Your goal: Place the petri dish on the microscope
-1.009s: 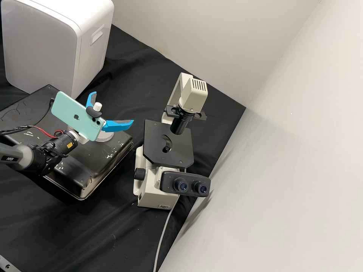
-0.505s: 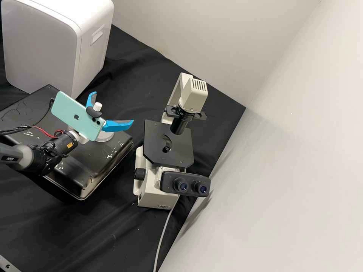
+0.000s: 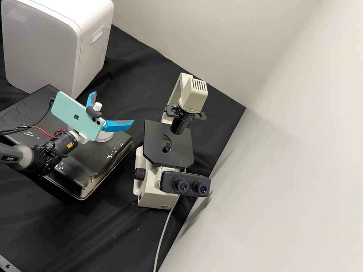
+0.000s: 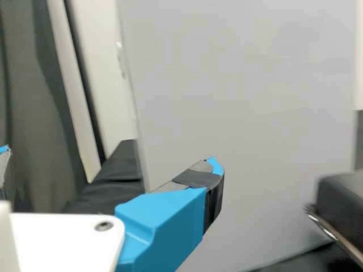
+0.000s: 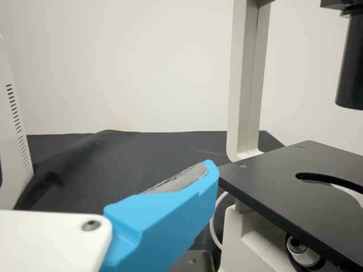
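Observation:
The beige microscope (image 3: 154, 190) stands mid-bench, its black stage (image 3: 180, 150) bare, with a slot under the dark condenser (image 3: 180, 121). My right gripper (image 3: 113, 108) hangs open just left of the stage, over the corner of a dark metal tray (image 3: 85, 172). In the right wrist view one of its blue fingers (image 5: 170, 209) points at the stage (image 5: 283, 181) close by. A pale round rim (image 3: 104, 138), possibly the petri dish, shows on the tray under that gripper, mostly hidden. My left gripper (image 4: 109, 158) is open and faces the grey front of the box-shaped appliance.
A white box-shaped appliance (image 3: 49, 41) stands at the back left, behind the tray. A grey wall (image 3: 295, 151) runs along the bench's right edge, close to the microscope. The microscope's cable (image 3: 162, 234) trails toward the front edge over black cloth.

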Tool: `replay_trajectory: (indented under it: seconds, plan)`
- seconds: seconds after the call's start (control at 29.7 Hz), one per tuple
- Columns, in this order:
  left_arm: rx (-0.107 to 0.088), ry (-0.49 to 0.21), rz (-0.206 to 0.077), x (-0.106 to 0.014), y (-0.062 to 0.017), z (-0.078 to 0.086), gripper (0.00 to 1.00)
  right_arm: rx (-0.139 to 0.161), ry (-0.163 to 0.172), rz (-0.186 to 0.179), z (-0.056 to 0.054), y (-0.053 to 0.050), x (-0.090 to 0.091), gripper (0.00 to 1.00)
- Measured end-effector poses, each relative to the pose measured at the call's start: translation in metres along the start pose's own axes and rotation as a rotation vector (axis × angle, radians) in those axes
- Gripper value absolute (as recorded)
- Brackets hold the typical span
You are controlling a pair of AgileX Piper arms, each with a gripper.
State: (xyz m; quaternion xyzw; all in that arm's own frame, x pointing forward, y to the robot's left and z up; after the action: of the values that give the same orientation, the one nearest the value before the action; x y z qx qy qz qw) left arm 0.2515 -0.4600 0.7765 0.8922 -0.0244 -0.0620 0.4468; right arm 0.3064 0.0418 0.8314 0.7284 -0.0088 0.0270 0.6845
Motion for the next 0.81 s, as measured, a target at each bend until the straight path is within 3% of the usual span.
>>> replay_trajectory:
  seconds: [0.2,0.37,0.54,0.81]
  plan:
    - [0.001,-0.062,-0.025,-0.021,-0.0038,0.014,1.0,0.0,0.0,0.0,0.0,0.0,0.0,1.0]
    - [-0.008,-0.128,0.001,-0.033,0.0022,0.029,1.0,0.0,0.0,0.0,0.0,0.0,0.0,1.0]
    - [-0.032,-0.197,0.023,-0.043,0.0072,0.047,1.0,0.0,0.0,0.0,0.0,0.0,0.0,1.0]
    - [-0.036,-0.306,-0.01,-0.071,0.0005,0.061,1.0,-0.001,0.0,0.0,0.0,0.0,0.0,1.0]
